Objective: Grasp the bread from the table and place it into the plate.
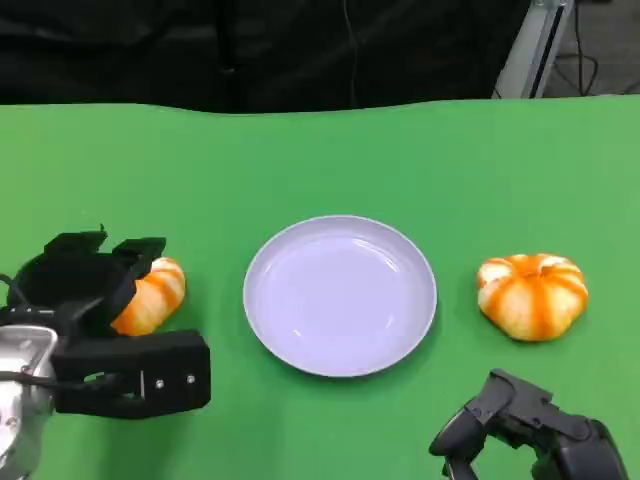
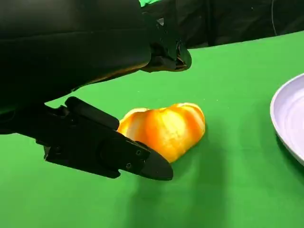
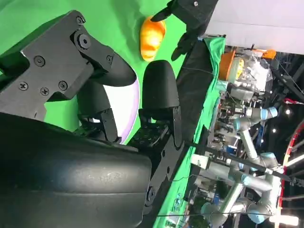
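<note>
At the far left of the green desk [image 1: 330, 150], the left hand [image 1: 95, 320] is sitting around the elongated orange-and-white striped bread roll [image 1: 150, 295]. Head view: upper fingers [image 1: 105, 260] are reaching over the roll's left end, thumb-side block lying in front of it. Left wrist view: roll [image 2: 164, 128] is lying on the green surface between the upper fingers [image 2: 164, 52] and the lower finger [image 2: 118, 154]. Lower finger is touching or nearly touching the roll's near edge; upper ones are hanging above it with a visible gap. So fingers are spread wide on both sides of the roll, not clamping it. Roll is resting on the desk, well left of the plate.

Centre: round pale lavender plate [image 1: 340, 295] is sitting flat on the desk, nothing in it. Its rim [image 2: 285, 118] is showing at the edge of the left wrist view, apart from the roll.

Right of the plate: a round orange-and-white pumpkin-shaped bun [image 1: 532, 295] is lying on the desk, clear of the plate rim.

Lower right: right hand [image 1: 520, 430] is hovering low near the desk's front edge, well short of the bun, holding nothing. Right wrist view: its fingers [image 3: 159, 92] are curving loosely and apart, with the plate [image 3: 128, 107] behind them and the roll [image 3: 152, 33] beyond, under the left hand [image 3: 190, 19].
</note>
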Tool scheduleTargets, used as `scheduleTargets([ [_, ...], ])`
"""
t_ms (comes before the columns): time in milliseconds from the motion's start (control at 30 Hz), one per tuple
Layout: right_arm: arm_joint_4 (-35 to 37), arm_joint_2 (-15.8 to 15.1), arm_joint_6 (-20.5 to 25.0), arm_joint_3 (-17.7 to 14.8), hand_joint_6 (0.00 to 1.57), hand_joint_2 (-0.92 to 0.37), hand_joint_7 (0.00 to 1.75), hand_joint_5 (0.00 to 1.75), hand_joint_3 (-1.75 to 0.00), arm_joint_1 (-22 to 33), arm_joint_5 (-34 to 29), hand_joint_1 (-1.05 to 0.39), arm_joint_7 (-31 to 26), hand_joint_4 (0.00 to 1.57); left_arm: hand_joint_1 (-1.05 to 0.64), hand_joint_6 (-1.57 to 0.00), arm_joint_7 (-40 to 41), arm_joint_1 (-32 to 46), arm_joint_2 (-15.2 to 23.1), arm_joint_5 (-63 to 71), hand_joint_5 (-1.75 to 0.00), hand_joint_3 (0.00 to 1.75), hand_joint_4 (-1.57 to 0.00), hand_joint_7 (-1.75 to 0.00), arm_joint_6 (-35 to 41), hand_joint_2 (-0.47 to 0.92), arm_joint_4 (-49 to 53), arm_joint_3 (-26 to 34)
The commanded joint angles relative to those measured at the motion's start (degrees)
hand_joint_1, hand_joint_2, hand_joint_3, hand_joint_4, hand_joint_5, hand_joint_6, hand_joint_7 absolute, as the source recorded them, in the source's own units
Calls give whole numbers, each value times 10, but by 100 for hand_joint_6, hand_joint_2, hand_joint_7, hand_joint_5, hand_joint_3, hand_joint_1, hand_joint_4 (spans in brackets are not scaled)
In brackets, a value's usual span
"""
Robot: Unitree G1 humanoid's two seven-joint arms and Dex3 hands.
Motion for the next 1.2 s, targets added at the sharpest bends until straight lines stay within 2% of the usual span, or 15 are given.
scheduleTargets([
  [33,-9,-3,1,-3,76,-39,131,160,-123,7,-1,-11,-3,69,-57,-20,8,-64,-25,6,-20,2,-5,-1,7,92,114,-28],
  [267,-13,-2,-1,0,77,-39,131,159,-124,13,-9,-11,-5,69,-55,-20,31,-153,-61,-4,-20,2,-7,0,-4,92,289,-70],
  [533,-12,0,-5,3,77,-37,131,159,-126,16,-16,-10,-11,70,-50,-24,54,-203,-83,-21,-20,4,-13,-2,-33,92,416,-99],
  [633,-16,0,0,4,78,-37,131,159,-128,16,-11,-10,-8,71,-45,-32,61,-222,-97,-31,-18,6,-24,-2,-46,92,473,-104],
  [767,-15,1,1,4,77,-37,131,158,-127,15,-12,-11,-9,70,-42,-36,72,-233,-105,-44,-18,8,-30,-3,-57,92,504,-106],
  [967,-15,1,1,4,77,-37,131,159,-126,15,-12,-11,-9,70,-41,-37,79,-239,-106,-49,-16,8,-32,-2,-63,92,519,-111],
  [1000,-13,2,-2,5,77,-37,131,159,-126,16,-16,-11,-12,70,-41,-37,116,-230,-100,-58,-16,8,-32,-2,-94,92,514,-102],
  [1033,-11,3,-4,7,77,-37,131,159,-126,17,-19,-10,-14,70,-30,-77,146,-223,-95,-64,-61,10,-67,-16,-118,92,512,-96],
  [1067,-10,3,-5,8,77,-37,131,159,-127,18,-22,-10,-15,70,-26,-92,167,-218,-92,-69,-84,10,-75,-19,-135,92,512,-93],
  [1100,-9,4,-6,8,77,-36,131,159,-127,18,-23,-9,-16,70,-23,-101,179,-217,-91,-72,-98,11,-80,-20,-146,92,514,-91],
  [1133,-10,4,-4,10,77,-36,131,159,-127,18,-22,-9,-17,70,-22,-104,204,-213,-81,-71,-102,11,-81,-20,-171,92,510,-92],
  [1167,-11,5,-3,12,77,-37,131,159,-128,17,-21,-10,-17,70,-18,-88,223,-211,-74,-71,-145,10,-85,-104,-191,90,508,-93],
  [1200,-12,5,0,12,77,-37,131,159,-128,16,-20,-10,-17,70,-17,-77,246,-207,-64,-69,-159,10,-86,-139,-217,90,500,-93],
])
